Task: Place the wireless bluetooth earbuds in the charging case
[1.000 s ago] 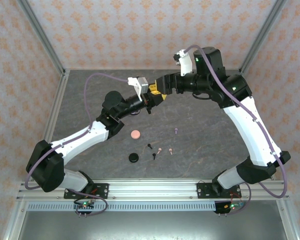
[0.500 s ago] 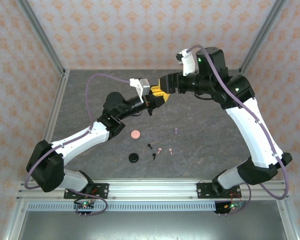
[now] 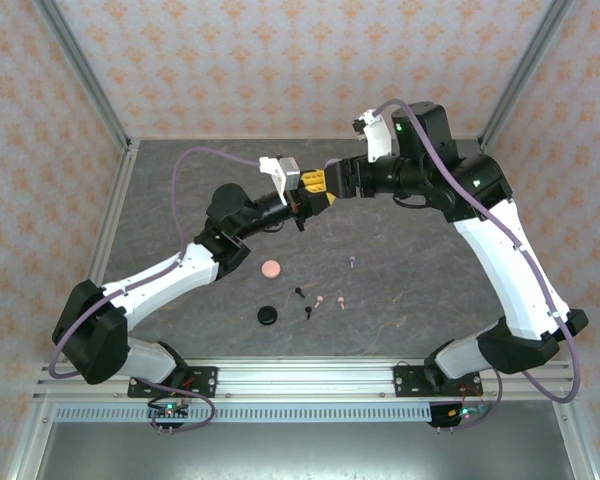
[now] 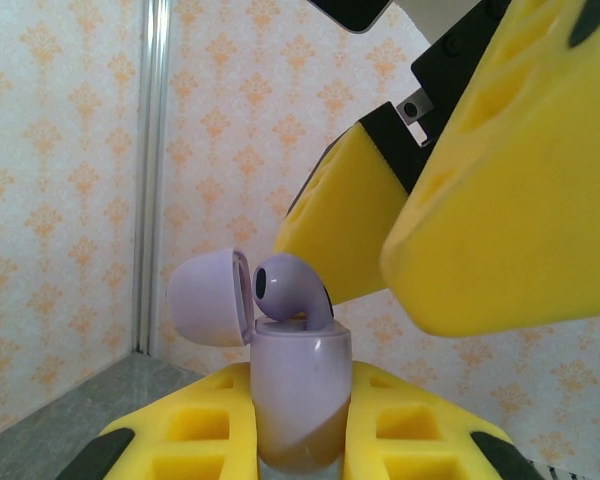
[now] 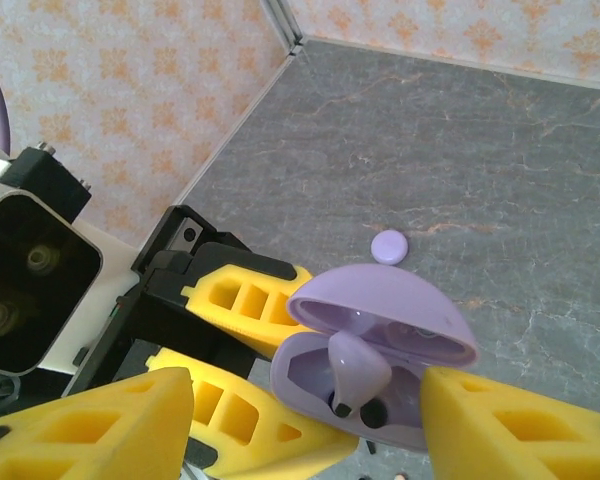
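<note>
The left gripper (image 4: 300, 445) is clamping its jaws on the open lilac charging case (image 4: 298, 385) above the tabletop (image 5: 480, 150), a lilac earbud (image 4: 285, 290) is sitting proud in its well, and the right gripper (image 5: 305, 405), jaws apart astride it, is looking to need a gentle, square push down.

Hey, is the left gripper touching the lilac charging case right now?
Touching. The left wrist view shows the lilac charging case clamped between the left gripper's yellow fingers.
</note>
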Available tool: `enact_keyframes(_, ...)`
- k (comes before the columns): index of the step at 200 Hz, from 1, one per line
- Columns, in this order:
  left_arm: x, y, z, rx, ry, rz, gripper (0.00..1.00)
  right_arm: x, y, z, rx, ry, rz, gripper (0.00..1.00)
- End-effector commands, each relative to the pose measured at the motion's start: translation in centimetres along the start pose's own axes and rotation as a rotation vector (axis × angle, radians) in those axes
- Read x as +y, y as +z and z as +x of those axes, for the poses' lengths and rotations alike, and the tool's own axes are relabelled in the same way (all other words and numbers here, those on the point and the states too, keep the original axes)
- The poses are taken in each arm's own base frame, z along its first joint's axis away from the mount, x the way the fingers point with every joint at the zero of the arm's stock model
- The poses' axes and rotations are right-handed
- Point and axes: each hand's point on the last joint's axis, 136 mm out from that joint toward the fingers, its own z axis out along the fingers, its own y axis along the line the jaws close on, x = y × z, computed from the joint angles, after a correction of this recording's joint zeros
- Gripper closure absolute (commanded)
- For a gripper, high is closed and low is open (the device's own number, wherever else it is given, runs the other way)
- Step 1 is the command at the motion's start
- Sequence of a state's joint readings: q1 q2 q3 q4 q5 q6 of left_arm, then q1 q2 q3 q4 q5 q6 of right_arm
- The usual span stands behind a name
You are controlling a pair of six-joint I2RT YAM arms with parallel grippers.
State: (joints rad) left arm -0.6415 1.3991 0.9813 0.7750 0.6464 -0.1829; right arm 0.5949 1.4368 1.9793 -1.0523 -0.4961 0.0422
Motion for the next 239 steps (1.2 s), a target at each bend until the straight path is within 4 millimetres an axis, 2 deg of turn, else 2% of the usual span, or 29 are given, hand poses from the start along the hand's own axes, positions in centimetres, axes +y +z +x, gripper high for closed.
enact_keyframes(1, -0.3, 0.3, -1.8, -0.048, 0.032, 0.007, 1.0, 1.1, -0.9, 0.3, -0.002, -0.012, -0.053, 0.4)
enact_keyframes(65, -0.4, 0.3, -1.8, -0.043, 0.027, 0.011, 1.0, 2.0, -0.9, -0.6, -0.036, -0.028, -0.1, 0.41)
enact_keyframes(101, -0.4, 0.2, -1.8, -0.042, 0.028, 0.011, 1.0, 1.9, -0.5, -0.7, -0.033, -0.027, -0.093, 0.41)
enact_keyframes(125, -0.5, 0.1, -1.8, -0.042, 0.029, 0.005, 1.0, 0.7, -1.2, -0.9, -0.052, -0.032, -0.016, 0.41)
enact_keyframes(148, -0.3, -0.2, -1.6, -0.035, 0.032, -0.01, 1.0, -0.5, -2.9, -1.6, -0.124, -0.011, 0.06, 0.39)
enact_keyframes(173, 0.1, -1.0, -0.8, -0.019, 0.029, -0.046, 1.0, -3.5, -4.7, -2.0, -0.194, 0.096, 0.15, 0.38)
enact_keyframes(187, 0.1, -1.7, -0.4, -0.009, 0.027, -0.065, 1.0, -5.8, -5.0, -1.0, -0.192, 0.18, 0.2, 0.37)
enact_keyframes(201, 0.1, -2.4, 0.2, 0.002, 0.022, -0.081, 1.0, -8.0, -4.3, 0.9, -0.156, 0.269, 0.243, 0.38)
enact_keyframes(224, -0.3, -3.7, 0.4, 0.011, 0.018, -0.095, 1.0, -11.3, -2.1, 5.0, -0.061, 0.39, 0.307, 0.38)
enact_keyframes(239, -0.6, -4.4, 0.3, 0.017, 0.026, -0.101, 1.0, -13.7, 0.1, 8.2, 0.034, 0.457, 0.373, 0.4)
